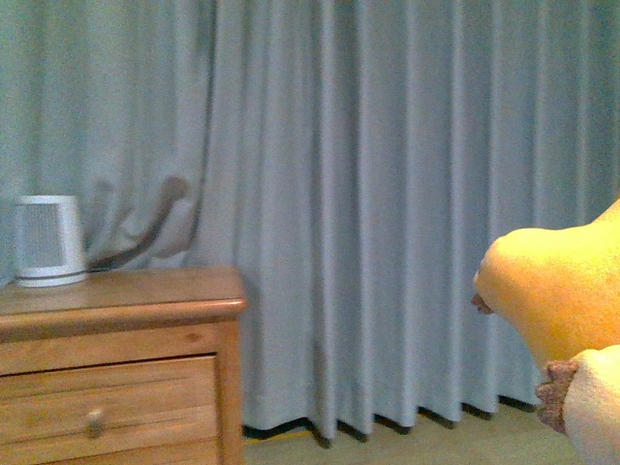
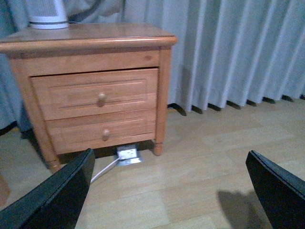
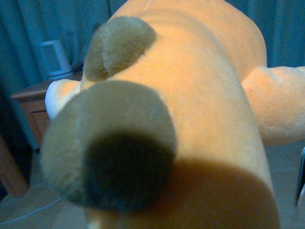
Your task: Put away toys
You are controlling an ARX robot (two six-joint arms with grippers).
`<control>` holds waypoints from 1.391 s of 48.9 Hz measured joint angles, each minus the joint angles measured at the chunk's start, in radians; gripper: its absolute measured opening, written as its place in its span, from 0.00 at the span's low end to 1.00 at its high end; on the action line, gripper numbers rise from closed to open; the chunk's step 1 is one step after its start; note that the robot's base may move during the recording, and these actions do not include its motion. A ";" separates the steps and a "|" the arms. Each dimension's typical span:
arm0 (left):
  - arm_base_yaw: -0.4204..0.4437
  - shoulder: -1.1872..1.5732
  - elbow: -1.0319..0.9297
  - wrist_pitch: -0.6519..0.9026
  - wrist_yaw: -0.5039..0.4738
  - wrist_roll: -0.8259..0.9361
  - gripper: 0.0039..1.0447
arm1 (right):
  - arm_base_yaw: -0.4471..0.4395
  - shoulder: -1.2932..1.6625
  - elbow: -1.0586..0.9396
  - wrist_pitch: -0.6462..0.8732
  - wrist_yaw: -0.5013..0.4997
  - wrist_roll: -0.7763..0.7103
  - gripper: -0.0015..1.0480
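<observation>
The plush toy (image 1: 567,300), soft short-pile orange-yellow with a cream limb and rounded brown patches, hangs well to the right of the wooden nightstand (image 1: 116,329), about level with its top. Behind both is a pleated grey curtain (image 1: 387,194). A white grilled plastic appliance (image 1: 46,240) stands on the nightstand. The left end effector (image 2: 169,191) is released, its black fingers spread wide before the nightstand. The plush hides the right end effector, so I cannot tell its grip.

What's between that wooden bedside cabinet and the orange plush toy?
Nothing stands there. In the front view, only hanging curtain and a strip of floor show between the cabinet and the plush toy.
</observation>
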State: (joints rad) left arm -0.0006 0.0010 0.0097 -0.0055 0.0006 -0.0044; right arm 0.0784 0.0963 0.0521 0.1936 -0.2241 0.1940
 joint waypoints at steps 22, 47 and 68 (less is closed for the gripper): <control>0.000 -0.001 0.000 0.000 -0.001 0.000 0.94 | 0.000 0.001 0.000 0.000 -0.004 0.000 0.10; 0.000 -0.001 0.000 0.000 -0.001 0.000 0.94 | 0.000 0.000 0.000 0.000 -0.005 0.000 0.10; 0.000 0.000 0.000 0.000 -0.001 0.000 0.94 | 0.001 0.001 0.000 0.000 -0.005 0.000 0.10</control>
State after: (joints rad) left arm -0.0006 0.0006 0.0097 -0.0055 -0.0006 -0.0044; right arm 0.0792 0.0971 0.0525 0.1936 -0.2287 0.1940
